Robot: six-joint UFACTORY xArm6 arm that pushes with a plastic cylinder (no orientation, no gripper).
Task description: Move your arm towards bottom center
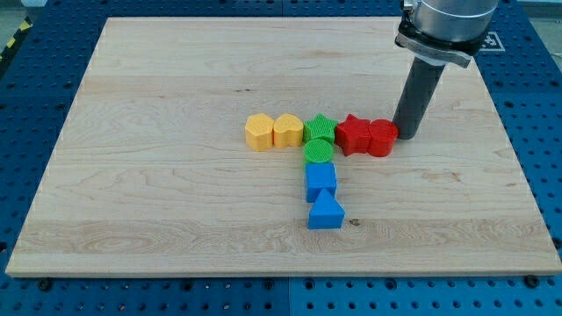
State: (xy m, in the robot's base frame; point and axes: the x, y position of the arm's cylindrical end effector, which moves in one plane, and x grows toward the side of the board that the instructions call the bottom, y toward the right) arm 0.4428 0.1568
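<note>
My tip [407, 134] rests on the wooden board just to the right of the red round block [382, 138], touching or nearly touching it. A row runs leftward from it: red star block [354, 133], green star block [320, 128], yellow heart block [288, 130], yellow hexagon block [259, 131]. Below the green star lies a green round block [319, 151], then a blue block [320, 181] and a blue triangle block [326, 212], forming a column toward the view's bottom.
The wooden board [176, 193] lies on a blue perforated table [544, 132]. The arm's grey body [443, 22] hangs over the board's top right corner.
</note>
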